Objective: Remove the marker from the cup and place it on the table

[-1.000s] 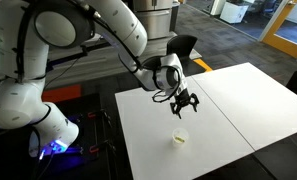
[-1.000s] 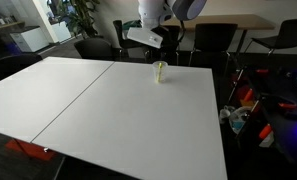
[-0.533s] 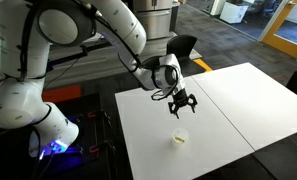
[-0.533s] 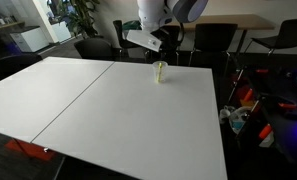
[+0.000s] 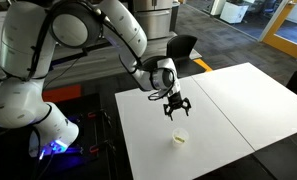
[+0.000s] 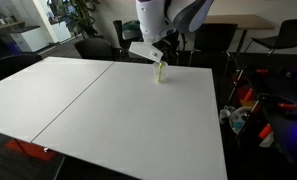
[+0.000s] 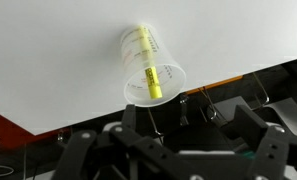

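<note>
The cup (image 5: 179, 138) is small, translucent and whitish, and stands upright on the white table (image 5: 233, 110) near one edge. It also shows in the other exterior view (image 6: 160, 72) and the wrist view (image 7: 149, 68). The yellow marker (image 7: 151, 79) stands tilted inside the cup, its top near the rim. My gripper (image 5: 175, 108) hangs open and empty above the cup, fingers pointing down, apart from it. In the wrist view dark gripper parts (image 7: 173, 150) show below the cup. In an exterior view the gripper (image 6: 157, 55) is just over the cup.
The table (image 6: 88, 110) has a seam (image 6: 80, 88) between its two panels. Black office chairs (image 6: 213, 42) stand behind the far edge. The robot base with a blue light (image 5: 54, 146) is beside the table. The table edge (image 7: 228, 78) runs close to the cup.
My gripper has shifted a little sideways and lower, coming over the cup. The cup and marker have not moved.
</note>
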Available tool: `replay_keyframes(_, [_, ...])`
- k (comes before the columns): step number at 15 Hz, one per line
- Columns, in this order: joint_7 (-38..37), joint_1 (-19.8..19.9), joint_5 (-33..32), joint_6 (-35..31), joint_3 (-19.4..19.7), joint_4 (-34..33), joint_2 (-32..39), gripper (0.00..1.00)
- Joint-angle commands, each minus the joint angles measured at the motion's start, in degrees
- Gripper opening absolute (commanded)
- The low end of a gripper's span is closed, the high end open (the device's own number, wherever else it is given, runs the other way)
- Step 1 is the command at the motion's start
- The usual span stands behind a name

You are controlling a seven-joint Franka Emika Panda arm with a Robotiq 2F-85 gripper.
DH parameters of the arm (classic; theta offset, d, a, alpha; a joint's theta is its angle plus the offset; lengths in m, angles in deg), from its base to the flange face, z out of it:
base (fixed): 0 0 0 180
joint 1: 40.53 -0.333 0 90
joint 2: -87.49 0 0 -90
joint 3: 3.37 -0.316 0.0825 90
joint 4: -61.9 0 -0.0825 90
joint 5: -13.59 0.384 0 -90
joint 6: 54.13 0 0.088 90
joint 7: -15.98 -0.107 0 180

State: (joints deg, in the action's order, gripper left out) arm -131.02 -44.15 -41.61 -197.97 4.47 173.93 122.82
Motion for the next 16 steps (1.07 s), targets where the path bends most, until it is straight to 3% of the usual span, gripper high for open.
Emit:
replay_keyframes(1, [0.78, 1.01, 1.10, -2.38, 0.46, -1.11, 2.26, 1.00])
replay_keyframes(7, [1.12, 1.30, 2.46, -2.45, 1.17, -2.09, 4.58, 1.00])
replay_keyframes(12, [2.05, 1.48, 3.26, -2.91, 1.38, -1.44, 4.04, 0.79])
replay_keyframes(13, [2.09, 1.48, 3.36, -2.96, 1.46, -1.20, 3.79, 0.80])
replay_keyframes(14, [2.17, 1.54, 3.48, -3.11, 1.52, -0.95, 3.55, 0.74])
replay_keyframes(16, [2.54, 1.66, 3.61, -3.31, 1.60, -0.78, 3.41, 0.76])
